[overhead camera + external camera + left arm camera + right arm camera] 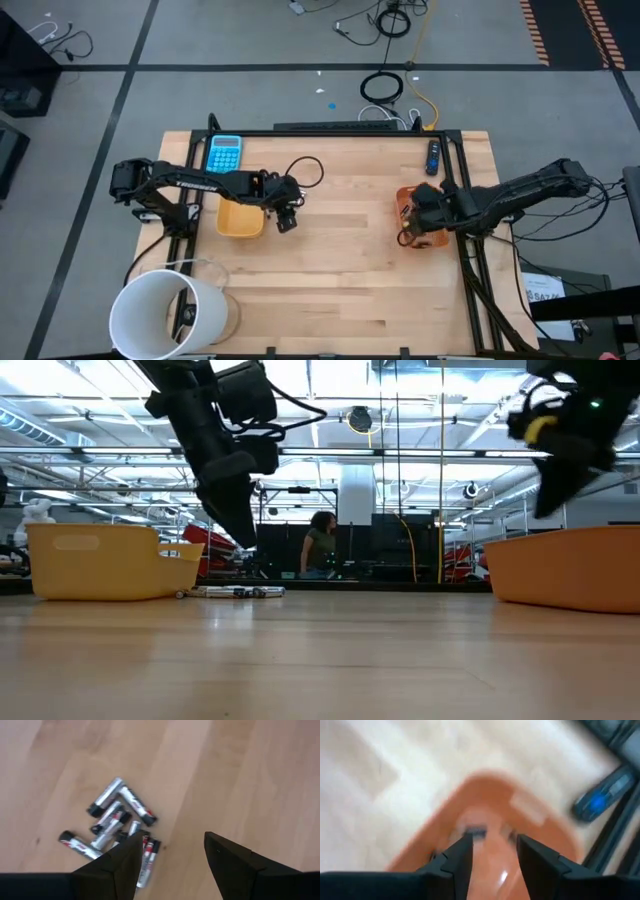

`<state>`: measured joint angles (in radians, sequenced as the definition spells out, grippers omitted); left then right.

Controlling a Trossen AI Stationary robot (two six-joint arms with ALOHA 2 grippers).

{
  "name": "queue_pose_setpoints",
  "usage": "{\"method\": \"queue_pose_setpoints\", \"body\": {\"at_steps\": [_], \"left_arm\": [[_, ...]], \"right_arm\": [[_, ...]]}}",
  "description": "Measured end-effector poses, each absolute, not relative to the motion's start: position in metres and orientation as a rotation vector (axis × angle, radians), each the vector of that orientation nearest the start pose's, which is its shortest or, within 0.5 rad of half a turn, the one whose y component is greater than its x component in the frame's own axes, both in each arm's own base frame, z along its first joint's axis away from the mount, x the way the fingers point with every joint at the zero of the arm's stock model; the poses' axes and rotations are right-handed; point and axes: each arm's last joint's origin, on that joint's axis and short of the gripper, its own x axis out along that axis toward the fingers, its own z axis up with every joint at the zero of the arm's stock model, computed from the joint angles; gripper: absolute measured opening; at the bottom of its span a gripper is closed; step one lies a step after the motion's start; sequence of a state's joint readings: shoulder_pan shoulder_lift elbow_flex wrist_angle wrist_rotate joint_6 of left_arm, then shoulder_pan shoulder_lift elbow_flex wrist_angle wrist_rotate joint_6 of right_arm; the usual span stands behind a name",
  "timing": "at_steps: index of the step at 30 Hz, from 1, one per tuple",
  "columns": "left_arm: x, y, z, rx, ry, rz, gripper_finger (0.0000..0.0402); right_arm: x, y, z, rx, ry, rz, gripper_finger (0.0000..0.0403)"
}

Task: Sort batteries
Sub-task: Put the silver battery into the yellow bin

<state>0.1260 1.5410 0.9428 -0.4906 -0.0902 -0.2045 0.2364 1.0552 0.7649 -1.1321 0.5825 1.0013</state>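
Several small batteries, silvery with dark ends, lie in a loose heap on the wooden table; the low view shows the heap beside the yellow tray. My left gripper hangs open above the table just beside the heap, with nothing between its fingers; from above it stands by the yellow tray's right side. My right gripper is open over the orange tray. A small grey cell shows blurred inside that tray, just off one fingertip.
A blue calculator lies at the far left of the table, and a dark handset with a blue light lies beyond the orange tray. A big white bucket stands at the near left corner. Bare wood lies between the trays.
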Motion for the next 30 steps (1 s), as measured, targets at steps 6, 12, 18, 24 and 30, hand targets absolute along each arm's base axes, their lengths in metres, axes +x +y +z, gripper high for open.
{"method": "queue_pose_setpoints", "body": {"at_steps": [6, 12, 18, 24, 30], "left_arm": [[0.287, 0.06, 0.194, -0.218, 1.054, 0.403, 0.0223], [0.28, 0.091, 0.189, -0.386, 1.039, 0.572, 0.0223], [0.287, 0.098, 0.172, -0.331, 1.102, 0.55, 0.0223], [0.305, 0.092, 0.167, -0.207, 1.119, 0.446, 0.0223], [0.313, 0.093, 0.167, -0.129, 1.132, 0.361, 0.0223]], "right_arm": [[0.176, 0.012, 0.272, 0.158, 0.779, -0.856, 0.0139], [0.207, 0.004, 0.301, 0.097, 0.593, -0.634, 0.0139], [0.222, -0.004, 0.317, 0.09, 0.456, -0.447, 0.0139], [0.225, -0.008, 0.32, 0.072, 0.432, -0.402, 0.0139], [0.23, -0.008, 0.316, 0.029, 0.464, -0.37, 0.0139]]}}
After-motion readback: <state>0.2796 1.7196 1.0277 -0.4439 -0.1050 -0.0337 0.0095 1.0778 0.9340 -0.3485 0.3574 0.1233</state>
